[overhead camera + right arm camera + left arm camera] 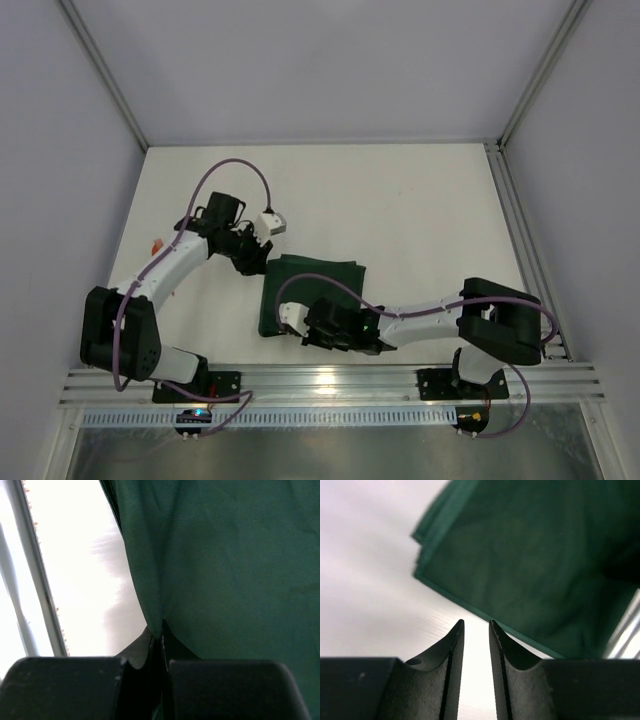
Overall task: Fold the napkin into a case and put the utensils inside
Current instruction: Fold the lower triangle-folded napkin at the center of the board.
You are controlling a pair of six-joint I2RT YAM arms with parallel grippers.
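Pale grey walls [300, 60] box in the white table [420, 210], and from my seat a good part of the work is masked. The right arm lies across the near side of the napkin [320, 285], so I cannot see most of its near edge or its near-right corner from above. Out by the left arm a small orange piece [157, 243] peeks out on the table, well apart from the cloth; it is too small and too covered for me to say what shape it is.

I see the napkin folded into a flat pad, left of the table's centre and towards the near side. Its far edge runs roughly left to right, tilted slightly. It looks a little wider than deep, but with the near side mostly hidden I cannot settle its long axis. My left wrist camera shows stacked layers at one corner.

I read the left gripper [476, 625] as narrowly parted, with bare table showing through the slit and nothing between the fingers, its tips just short of the cloth's edge. The right gripper [160, 639] is pinched tight on a ridge of the napkin.
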